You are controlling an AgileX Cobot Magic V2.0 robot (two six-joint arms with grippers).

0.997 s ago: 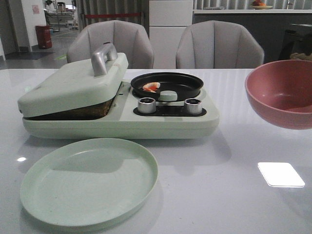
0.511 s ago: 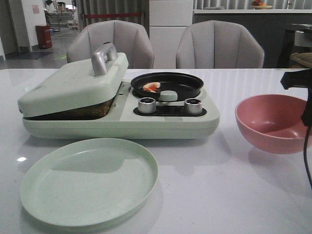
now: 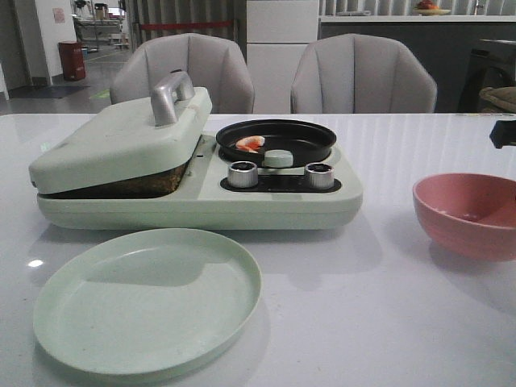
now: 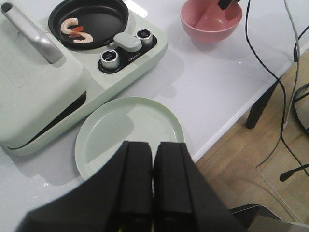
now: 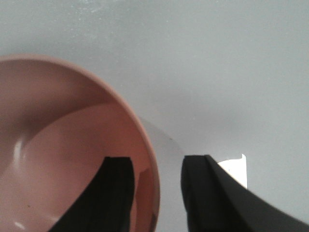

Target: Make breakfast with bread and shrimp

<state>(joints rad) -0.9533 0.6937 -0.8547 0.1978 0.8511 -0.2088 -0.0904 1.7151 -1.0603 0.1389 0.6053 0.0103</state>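
Resting curled shrimp [image 3: 250, 144], glossy round pan [image 3: 276, 139]

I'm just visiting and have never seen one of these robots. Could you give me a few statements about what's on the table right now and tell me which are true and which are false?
1. The shrimp lie in the black pan of the cooker. True.
2. The green plate has bread on it. False: the plate is bare, and no bread can be seen.
3. The cooker's big lid is down, with its silver handle on top. True.
4. The pink bowl is stacked on the plate. False: it sits on the table, well off to the right of the cooker.
5. The left tool is wide open. False: its fingers are pressed together.
6. The right tool is open, straddling the bowl's rim. True.
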